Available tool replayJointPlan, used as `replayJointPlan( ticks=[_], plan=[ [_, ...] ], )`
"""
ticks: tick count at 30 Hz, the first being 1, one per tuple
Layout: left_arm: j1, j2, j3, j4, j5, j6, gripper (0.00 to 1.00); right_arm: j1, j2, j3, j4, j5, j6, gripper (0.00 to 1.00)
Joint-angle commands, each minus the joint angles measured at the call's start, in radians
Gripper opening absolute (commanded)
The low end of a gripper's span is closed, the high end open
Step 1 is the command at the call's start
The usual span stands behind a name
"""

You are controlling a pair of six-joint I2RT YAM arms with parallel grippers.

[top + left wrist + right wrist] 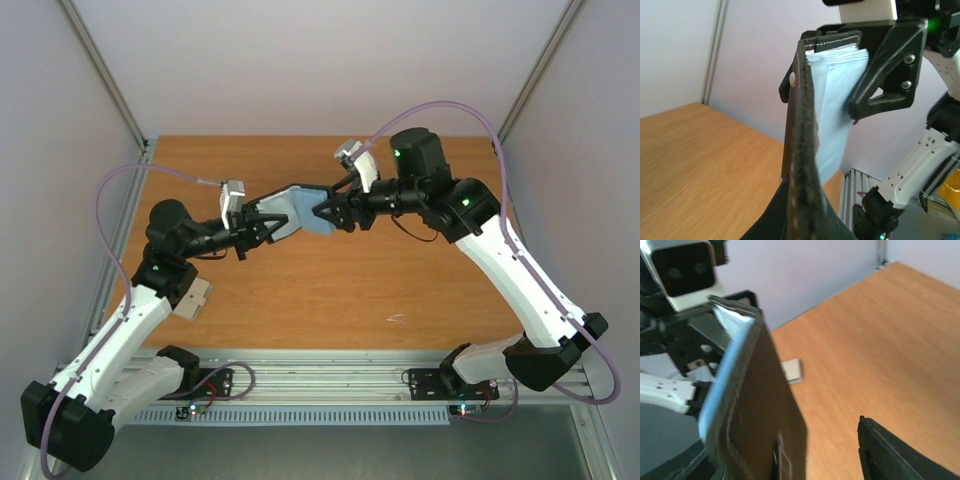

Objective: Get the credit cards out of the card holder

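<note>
The black card holder [298, 208] hangs in the air over the middle of the table, its pale blue inside [835, 125] facing up and toward the right arm. My left gripper [266, 224] is shut on the holder's near edge [802, 150]. My right gripper [328, 212] is at the opposite end, open. One finger [895, 455] stands well clear of the holder's black outer face [760, 410]. Whitish layers [837, 52] show at the holder's top edge; whether they are credit cards I cannot tell. A pale card [195, 297] lies on the table beside the left arm.
The wooden table [330, 290] is walled on the left, back and right. The pale card [792, 371] lies on the wood below the holder in the right wrist view. A small white mark [395, 318] is near the table's front edge.
</note>
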Motion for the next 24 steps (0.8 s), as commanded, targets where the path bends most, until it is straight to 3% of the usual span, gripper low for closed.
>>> replayJointPlan(
  ticks=[1,9,17,24],
  plan=[
    [0.000,-0.025,0.024,0.059,-0.111,-0.066,0.00,-0.075,-0.055,-0.047,0.046,-0.007,0.022,0.69],
    [-0.002,-0.024,0.020,0.075,-0.087,-0.071,0.00,-0.076,-0.047,-0.062,0.019,-0.027,0.003,0.77],
    [-0.002,-0.030,0.019,0.087,-0.042,-0.049,0.00,-0.080,-0.066,-0.071,-0.020,0.060,-0.070,0.75],
    [-0.002,-0.041,0.024,0.078,0.016,0.010,0.00,-0.140,-0.072,-0.139,0.031,0.006,-0.085,0.70]
  ],
)
